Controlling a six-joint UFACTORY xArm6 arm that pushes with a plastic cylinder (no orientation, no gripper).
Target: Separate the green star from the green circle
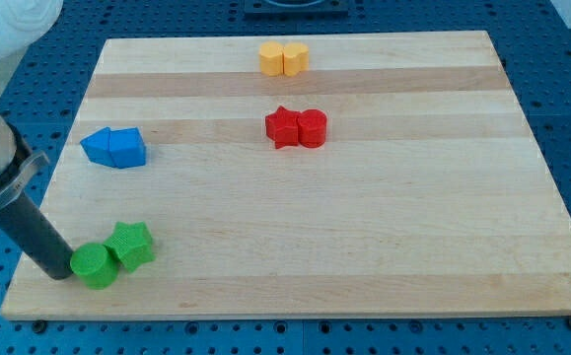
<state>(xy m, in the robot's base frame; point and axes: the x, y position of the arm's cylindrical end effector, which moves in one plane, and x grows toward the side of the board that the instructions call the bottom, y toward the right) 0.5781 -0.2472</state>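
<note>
Camera view shows my tip (60, 273) at the surface's (364, 266) bottom-left corner, touching the green circle's (94, 265) left side; this end effector is a bare rod with nothing to open or close. Green star (131, 246) touches the circle on its right, so separation looks not yet done. Farther off sit blue blocks (114, 147), red blocks (297, 127), and yellow blocks (283, 58).

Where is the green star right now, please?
The green star sits near the board's bottom-left corner, touching the green circle on its left; my tip is beside that circle.
</note>
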